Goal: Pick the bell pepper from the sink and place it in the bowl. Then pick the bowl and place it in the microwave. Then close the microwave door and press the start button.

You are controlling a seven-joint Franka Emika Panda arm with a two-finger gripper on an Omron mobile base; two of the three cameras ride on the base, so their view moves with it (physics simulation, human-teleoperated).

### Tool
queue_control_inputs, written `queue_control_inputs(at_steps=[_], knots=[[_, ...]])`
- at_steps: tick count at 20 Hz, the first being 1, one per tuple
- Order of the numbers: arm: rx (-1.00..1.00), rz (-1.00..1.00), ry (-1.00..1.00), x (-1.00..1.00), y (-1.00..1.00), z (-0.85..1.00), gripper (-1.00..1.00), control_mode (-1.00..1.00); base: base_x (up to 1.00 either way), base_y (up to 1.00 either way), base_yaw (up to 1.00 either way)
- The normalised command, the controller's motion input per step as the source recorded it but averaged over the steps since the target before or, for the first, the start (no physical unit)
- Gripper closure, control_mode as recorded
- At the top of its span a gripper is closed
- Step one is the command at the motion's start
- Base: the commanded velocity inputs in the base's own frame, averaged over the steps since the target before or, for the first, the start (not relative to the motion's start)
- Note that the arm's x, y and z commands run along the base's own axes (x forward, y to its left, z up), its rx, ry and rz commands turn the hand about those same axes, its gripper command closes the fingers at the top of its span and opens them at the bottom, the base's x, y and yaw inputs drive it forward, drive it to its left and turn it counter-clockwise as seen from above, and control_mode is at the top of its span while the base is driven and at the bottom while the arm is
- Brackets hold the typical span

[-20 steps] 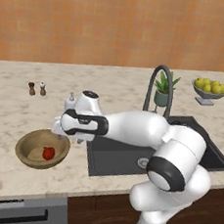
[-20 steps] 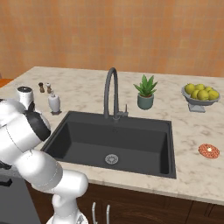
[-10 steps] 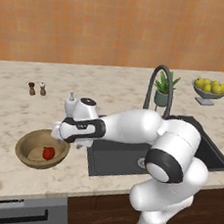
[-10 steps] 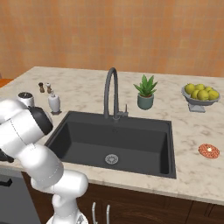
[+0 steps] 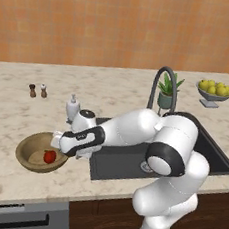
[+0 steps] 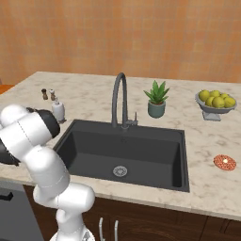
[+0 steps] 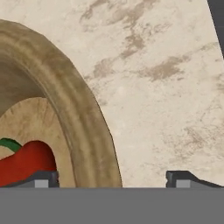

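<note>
We could read no brand, label or writing on anything. The bowl (image 5: 39,151) sat on the desk (image 5: 15,115) near its front edge, just left of the sink (image 6: 124,153), and the bell pepper (image 5: 50,156) lay inside it, on the bowl's floor toward the sink side. The gripper (image 5: 62,142) hung over the bowl's right rim with its jaws spread wide and nothing between them. In the hand view the two fingertips (image 7: 41,178) stood far apart, one over the bowl's inside next to the bell pepper (image 7: 26,164), the other over bare desk (image 7: 166,87), so that the thick rim (image 7: 83,127) ran between them; we could not tell whether either tip touched the wood. The sink's basin showed its round drain (image 6: 120,171) and the arched faucet (image 6: 118,99) behind it. At the back of the desk stood a soap bottle (image 5: 72,106), two small shakers (image 5: 37,90), a potted plant (image 6: 156,99) and a grey bowl of yellow-green fruit (image 6: 215,102).
</note>
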Motion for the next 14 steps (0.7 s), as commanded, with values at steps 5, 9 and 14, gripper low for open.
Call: queue_control_inputs(at_steps=[5, 9, 14], knots=[[0.0, -0.02, 0.0, 0.01, 0.14, -0.09, 1.0, -1.0, 0.0, 0.0, 0.0], [0.0, -0.01, -0.01, -0.07, -0.01, 0.0, 1.0, -1.0, 0.0, 0.0, 0.0], [0.04, -0.19, 0.0, -0.56, -0.63, 0.26, 1.0, -1.0, 0.0, 0.0, 0.0]])
